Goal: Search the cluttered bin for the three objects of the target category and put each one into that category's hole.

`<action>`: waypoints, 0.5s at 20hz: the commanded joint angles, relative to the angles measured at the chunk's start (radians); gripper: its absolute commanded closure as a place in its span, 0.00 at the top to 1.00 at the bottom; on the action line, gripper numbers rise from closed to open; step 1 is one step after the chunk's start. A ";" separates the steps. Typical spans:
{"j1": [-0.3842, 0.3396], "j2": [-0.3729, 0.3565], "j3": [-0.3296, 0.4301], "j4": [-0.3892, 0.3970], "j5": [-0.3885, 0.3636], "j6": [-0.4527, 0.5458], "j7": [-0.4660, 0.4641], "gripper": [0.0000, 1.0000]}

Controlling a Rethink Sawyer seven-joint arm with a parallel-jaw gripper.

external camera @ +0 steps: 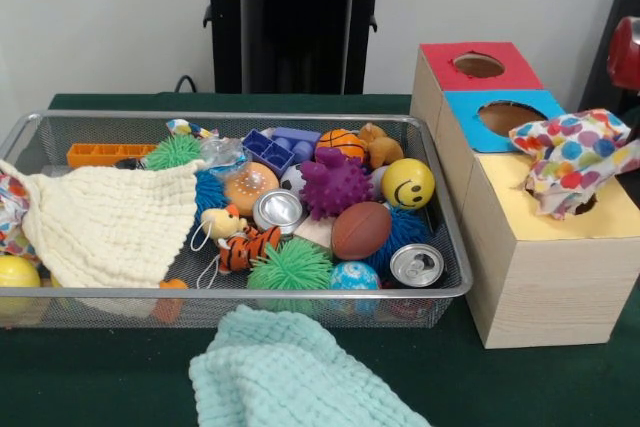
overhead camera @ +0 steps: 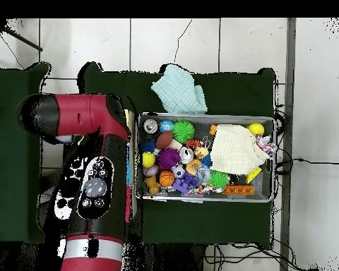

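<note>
A wooden box (external camera: 545, 277) stands right of the wire bin (external camera: 250, 292), with a red-topped hole (external camera: 478, 65), a blue-topped hole (external camera: 510, 117) and a yellow top. A polka-dot cloth (external camera: 580, 152) hangs over the yellow hole and bunches out above it. A cream cloth (external camera: 110, 217) (overhead camera: 234, 148) lies over the bin's left part in the front view. A teal cloth (external camera: 290, 372) (overhead camera: 179, 89) lies on the table outside the bin. The red arm (overhead camera: 94, 162) covers the box in the overhead view; only a red part (external camera: 627, 52) shows at the front view's right edge. No gripper shows.
The bin holds a yellow smiley ball (external camera: 408, 183), purple spiky ball (external camera: 335, 185), brown football (external camera: 361, 230), two cans (external camera: 417, 264), green spiky balls (external camera: 290, 265), an orange block (external camera: 105, 154) and small toys. A patterned cloth scrap (external camera: 12, 212) peeks out at the bin's left end.
</note>
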 commanded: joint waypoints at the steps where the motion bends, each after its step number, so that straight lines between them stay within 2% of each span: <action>1: -0.052 0.093 0.098 -0.044 -0.020 -0.041 0.077 0.00; 10: -0.077 0.176 0.100 -0.180 -0.019 -0.001 0.062 0.00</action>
